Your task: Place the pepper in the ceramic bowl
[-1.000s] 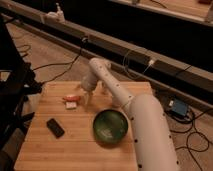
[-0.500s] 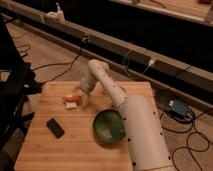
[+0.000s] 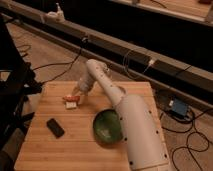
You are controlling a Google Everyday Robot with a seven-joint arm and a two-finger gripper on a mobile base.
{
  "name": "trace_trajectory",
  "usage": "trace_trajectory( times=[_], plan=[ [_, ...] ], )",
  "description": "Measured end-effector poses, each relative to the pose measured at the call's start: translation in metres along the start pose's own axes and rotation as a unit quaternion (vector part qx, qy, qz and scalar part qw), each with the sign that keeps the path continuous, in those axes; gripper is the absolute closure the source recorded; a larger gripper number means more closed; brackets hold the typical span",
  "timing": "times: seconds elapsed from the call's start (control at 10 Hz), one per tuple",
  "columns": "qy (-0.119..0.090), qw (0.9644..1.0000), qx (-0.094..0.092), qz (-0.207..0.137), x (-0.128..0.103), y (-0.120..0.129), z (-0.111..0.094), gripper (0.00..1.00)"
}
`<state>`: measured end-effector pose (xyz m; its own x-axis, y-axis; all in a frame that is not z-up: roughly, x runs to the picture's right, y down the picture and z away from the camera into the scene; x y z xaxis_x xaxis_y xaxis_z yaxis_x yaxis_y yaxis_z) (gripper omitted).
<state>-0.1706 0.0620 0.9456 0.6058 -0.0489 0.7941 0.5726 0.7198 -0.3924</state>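
Trouble is looming where the gripper is hanging just beside the pepper and white block: its hold I cannot tell, and it is risking catching the block instead.

On the table, the pepper lies back left, just behind a small block — the gripper is just right of both. A flat slab lies nearer the front left, and the bowl sits right of it, against the arm.
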Motion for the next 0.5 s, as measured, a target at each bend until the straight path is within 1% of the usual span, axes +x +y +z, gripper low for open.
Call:
trace_trajectory(
  times=[0.2, 0.3, 0.4, 0.5],
  plan=[
    [0.001, 1.0, 0.0, -0.001, 0.0, -0.001, -0.002, 0.81],
    [0.001, 1.0, 0.002, -0.001, -0.001, -0.002, -0.006, 0.92],
    [0.001, 1.0, 0.004, 0.0, -0.004, -0.002, -0.013, 0.99],
    [0.001, 1.0, 0.009, 0.001, -0.006, -0.004, -0.023, 1.0]
  ],
)
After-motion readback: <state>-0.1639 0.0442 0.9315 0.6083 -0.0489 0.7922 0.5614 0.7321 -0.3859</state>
